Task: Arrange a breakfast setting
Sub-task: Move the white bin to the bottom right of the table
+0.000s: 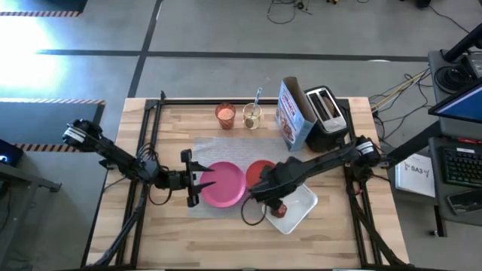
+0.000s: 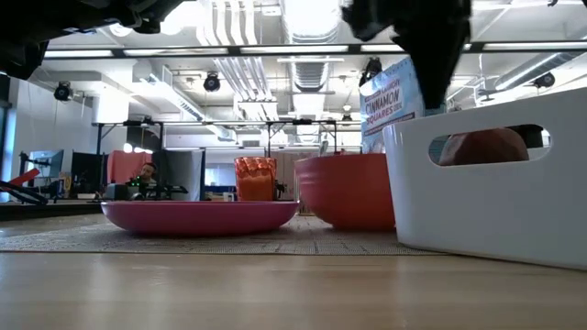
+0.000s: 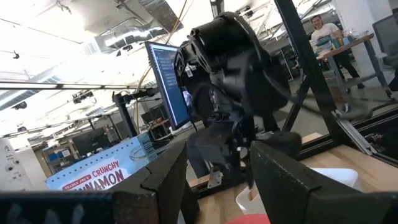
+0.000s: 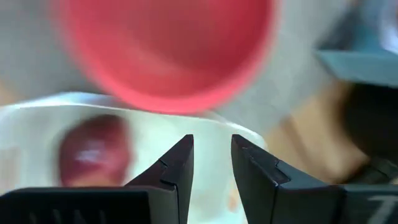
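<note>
A round pink plate [image 1: 224, 185] and an orange-red bowl [image 1: 261, 170] rest on the grey translucent mat [image 1: 207, 147]. The plate [image 2: 197, 216] and bowl [image 2: 345, 189] also show in the low view. The small orange cup [image 1: 225, 114] stands beyond the mat, beside a glass holding the metal spoon [image 1: 254, 105]. The red apple [image 4: 93, 152] lies in a white bin [image 1: 301, 205]. I cannot make out the toast. My left gripper [image 1: 202, 181] is open and empty over the plate's left rim. My right gripper [image 4: 211, 149] hovers over the bin's rim next to the bowl, fingers slightly apart and empty.
A cereal box [image 1: 292, 113] and a black toaster [image 1: 326, 114] stand at the table's far right. The white bin [image 2: 495, 183] sits at the near right, beside the mat. People sit in the room beyond the table [image 3: 323, 31].
</note>
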{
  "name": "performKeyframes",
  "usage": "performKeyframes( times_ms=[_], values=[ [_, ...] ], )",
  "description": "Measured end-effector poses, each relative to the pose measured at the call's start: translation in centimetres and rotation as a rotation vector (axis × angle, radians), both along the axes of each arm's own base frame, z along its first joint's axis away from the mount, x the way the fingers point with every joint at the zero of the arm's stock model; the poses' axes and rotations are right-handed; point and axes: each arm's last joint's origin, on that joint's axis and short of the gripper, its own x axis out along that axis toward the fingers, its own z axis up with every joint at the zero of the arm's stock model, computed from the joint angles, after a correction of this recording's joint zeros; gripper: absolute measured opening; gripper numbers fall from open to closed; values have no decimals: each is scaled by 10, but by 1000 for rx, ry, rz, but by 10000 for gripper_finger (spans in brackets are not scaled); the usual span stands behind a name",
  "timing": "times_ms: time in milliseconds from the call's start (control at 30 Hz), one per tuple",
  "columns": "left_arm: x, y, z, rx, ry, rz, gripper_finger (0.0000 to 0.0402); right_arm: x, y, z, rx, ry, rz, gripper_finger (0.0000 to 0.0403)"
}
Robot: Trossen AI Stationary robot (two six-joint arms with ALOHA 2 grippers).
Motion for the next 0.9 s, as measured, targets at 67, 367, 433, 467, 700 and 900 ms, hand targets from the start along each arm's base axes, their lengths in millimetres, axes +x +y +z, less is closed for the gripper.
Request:
performKeyframes(
  times_ms=[67,367,433,467,700,900],
  values=[
    [0,0,0,0,0,0,162,-6,-1,-6,-42,57,-21,98],
    [0,0,0,0,0,0,162,-26,-5,-35,-29,203,-12,98],
    [0,0,0,0,0,0,162,-31,-7,-36,-30,213,-10,98],
    [0,0,0,0,0,0,162,-33,-8,-37,-32,214,-16,98],
    [0,0,0,0,-1,0,162,-44,-13,-42,8,117,-65,98],
    [0,0,0,0,-1,-1,162,-51,-15,-47,57,47,-79,98]
  ],
)
